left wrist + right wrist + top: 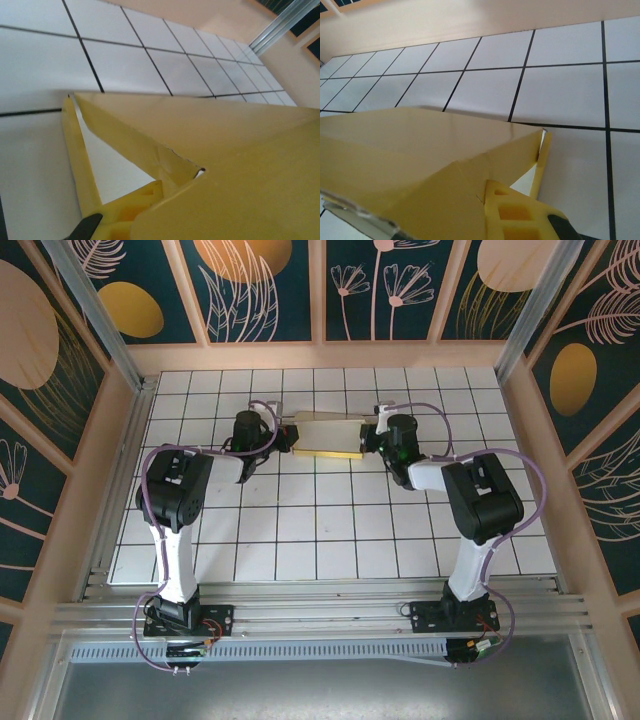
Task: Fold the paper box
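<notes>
Item 1, paper box [328, 436]: yellow card at the far middle of the white tiled counter [300, 535], set crosswise between my two tools, long sides running left to right

Item 2, left tool [284, 441]: at the left end of the paper box, touching it. On the left wrist camera I see one yellow finger [131, 209] under the card, whose panel slopes up off the tiles and leaves a triangular gap over the counter. The second finger is hidden by card, so I cannot tell how wide this tool stands or whether it grips

Item 3, right tool [369, 437]: at the right end, touching it. One yellow finger [512, 212] sits below a sloping yellow panel; the other is covered, so again I cannot tell the grip
</notes>
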You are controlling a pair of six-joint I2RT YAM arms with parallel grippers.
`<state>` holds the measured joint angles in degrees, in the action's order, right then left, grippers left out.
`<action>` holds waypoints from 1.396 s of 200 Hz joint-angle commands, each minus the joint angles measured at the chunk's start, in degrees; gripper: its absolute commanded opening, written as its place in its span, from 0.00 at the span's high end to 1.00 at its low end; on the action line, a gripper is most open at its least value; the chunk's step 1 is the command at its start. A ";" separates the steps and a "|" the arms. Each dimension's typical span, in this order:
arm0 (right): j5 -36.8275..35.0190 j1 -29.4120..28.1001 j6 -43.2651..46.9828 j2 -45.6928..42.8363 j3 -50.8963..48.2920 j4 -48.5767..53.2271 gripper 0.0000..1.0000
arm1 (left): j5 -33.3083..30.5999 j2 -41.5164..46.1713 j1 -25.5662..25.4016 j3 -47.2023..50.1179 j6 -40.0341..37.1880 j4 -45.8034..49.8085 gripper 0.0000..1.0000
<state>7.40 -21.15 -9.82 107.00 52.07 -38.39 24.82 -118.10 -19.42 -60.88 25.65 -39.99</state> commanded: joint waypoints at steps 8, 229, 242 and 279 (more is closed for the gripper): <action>4.78 -2.93 -1.78 0.66 -2.45 1.37 1.00 | 2.31 0.13 -2.25 2.43 -2.47 4.22 1.00; -7.00 -4.50 3.27 1.99 -8.05 -4.23 1.00 | -2.46 28.91 -2.28 27.02 0.36 -2.74 0.77; -7.08 -4.60 3.59 1.98 -8.13 -4.16 1.00 | -6.64 35.43 -2.20 26.89 3.55 1.20 0.78; -7.13 -4.80 4.22 2.08 -8.04 -4.30 1.00 | -21.14 40.13 2.26 12.48 13.96 27.98 0.88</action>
<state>2.39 -25.45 -6.92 107.31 44.49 -45.25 12.45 -78.24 -21.02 -39.44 30.81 -27.51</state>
